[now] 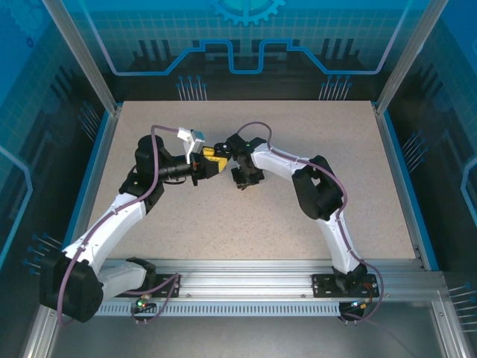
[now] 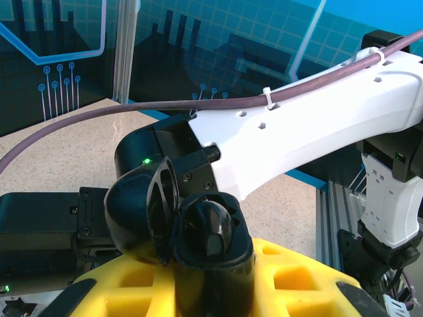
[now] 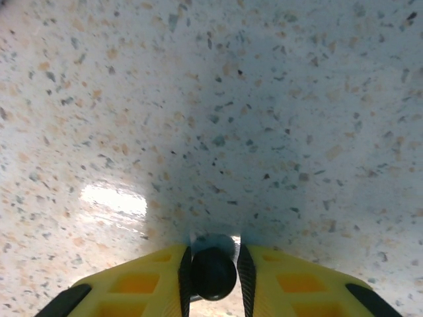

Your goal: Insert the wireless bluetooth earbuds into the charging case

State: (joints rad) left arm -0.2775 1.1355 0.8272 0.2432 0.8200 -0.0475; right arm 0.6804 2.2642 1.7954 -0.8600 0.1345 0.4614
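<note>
The right gripper [image 3: 214, 263] has its jaws drawn narrow, the black pads apparently pressing either side of a small round black earbud [image 3: 213, 274], which sits at six o'clock in the right wrist view. The fingers point straight down at the speckled table [image 3: 211, 99], which lies close beneath. That suits a pinch on something so tiny: a vertical approach lets both pads meet it squarely.

In the top view this gripper [image 1: 242, 177] stands at about four o'clock from the left gripper [image 1: 212, 159], the two nearly touching at the table's centre. That nearness looks deliberate, leaving only a short carry from pick to case.

The left gripper [image 2: 211, 281] is clamped on the charging case [image 2: 213, 257], holding it lifted and steady as a fixture. Its lid [image 2: 140, 205] is swung open toward nine o'clock, so the mouth is exposed. A dark rounded form in that mouth may be the other earbud; I cannot tell. The right arm [image 2: 317, 125] crosses from three o'clock just behind the case.
</note>
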